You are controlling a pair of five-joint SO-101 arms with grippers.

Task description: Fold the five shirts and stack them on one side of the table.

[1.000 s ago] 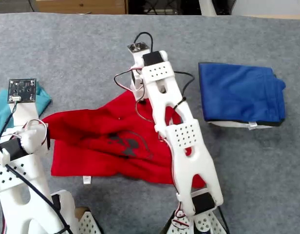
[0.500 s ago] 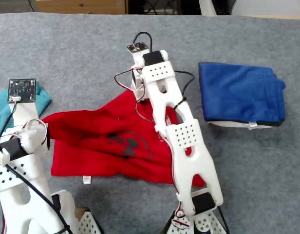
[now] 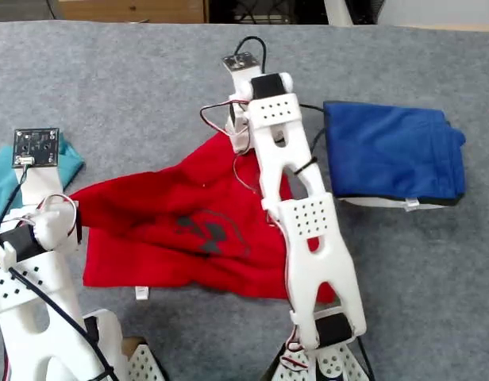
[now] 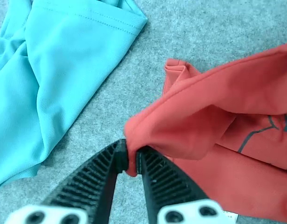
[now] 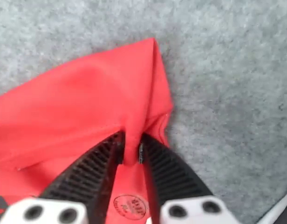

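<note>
pinching a fold of cloth each, the left gripper [image 4: 129, 162] and right gripper [image 5: 130, 150] hold the red shirt [image 3: 173, 222], spread on the table [image 3: 109, 75] between a teal shirt [image 4: 50, 79] and a folded blue shirt [image 3: 391, 151]. this looks like mid-fold; next, both corners need carrying across together, evenly.

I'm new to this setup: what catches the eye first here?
A red shirt lies mid-table, pinched by the left end effector beside a teal shirt and by the right end effector at its far corner. A folded blue shirt sits on the right arm's side.
</note>
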